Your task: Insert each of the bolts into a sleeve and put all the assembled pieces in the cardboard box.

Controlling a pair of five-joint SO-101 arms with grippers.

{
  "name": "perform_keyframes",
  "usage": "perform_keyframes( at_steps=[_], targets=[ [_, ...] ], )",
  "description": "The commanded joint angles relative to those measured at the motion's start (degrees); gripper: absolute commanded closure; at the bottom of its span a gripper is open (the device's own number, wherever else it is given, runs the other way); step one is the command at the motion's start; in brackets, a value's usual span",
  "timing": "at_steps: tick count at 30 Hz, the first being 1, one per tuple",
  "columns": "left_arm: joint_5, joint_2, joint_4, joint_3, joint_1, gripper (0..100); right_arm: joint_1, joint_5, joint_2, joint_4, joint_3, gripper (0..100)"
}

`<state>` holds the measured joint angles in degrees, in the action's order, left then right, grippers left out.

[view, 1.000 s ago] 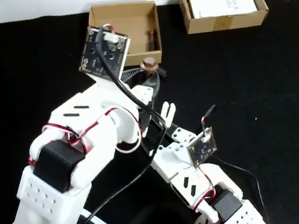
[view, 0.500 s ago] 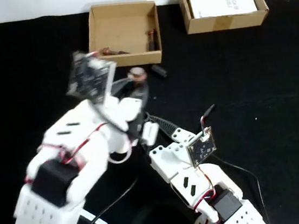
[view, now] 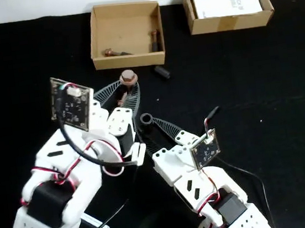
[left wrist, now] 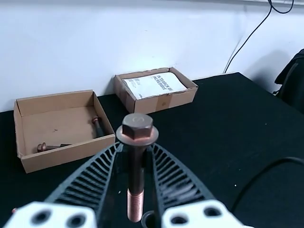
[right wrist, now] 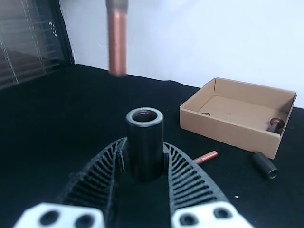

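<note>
The right hand (right wrist: 145,145) is clamped on an upright black cylindrical metal sleeve (right wrist: 145,124), bore upward, likely to receive the copper-coloured hex-head bolt (left wrist: 136,130). The left hand (left wrist: 136,148) grips that bolt by its shank, threaded end down, above the sleeve and apart from it. Beyond, on the black worktop (view: 261,89), a spare black sleeve (view: 162,71) lies just beside the open cardboard box (view: 129,61), which holds what seem to be finished pieces. A white wall (left wrist: 95,42) stands behind.

I'm over a black tabletop (view: 285,103) that runs straight back to a plain white wall (left wrist: 142,33). The light is even, with one brighter patch low on that wall. My right wrist catches dark slatted blinds (right wrist: 23,42) beside it.
</note>
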<state>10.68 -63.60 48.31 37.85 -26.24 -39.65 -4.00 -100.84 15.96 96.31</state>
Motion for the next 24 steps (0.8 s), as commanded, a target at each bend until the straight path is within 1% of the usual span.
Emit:
perform_keyframes(
  at_steps=[1,10,16,24],
  targets=[
    [0.0,-0.66,-4.84,2.15,-0.48,99,-0.4,-3.08,-0.57,0.04,7.08,99.1],
    [0.0,-0.4,-10.2,7.6,-1.19,99,-0.4,-3.34,-0.48,0.13,7.08,99.1],
    [-0.09,6.02,-10.73,6.2,-4.26,99,-0.4,-3.34,-0.57,0.13,7.08,99.1],
    [-0.09,7.96,-9.41,4.0,-3.82,99,-0.4,-3.25,-0.57,0.13,7.08,99.1]
  ],
)
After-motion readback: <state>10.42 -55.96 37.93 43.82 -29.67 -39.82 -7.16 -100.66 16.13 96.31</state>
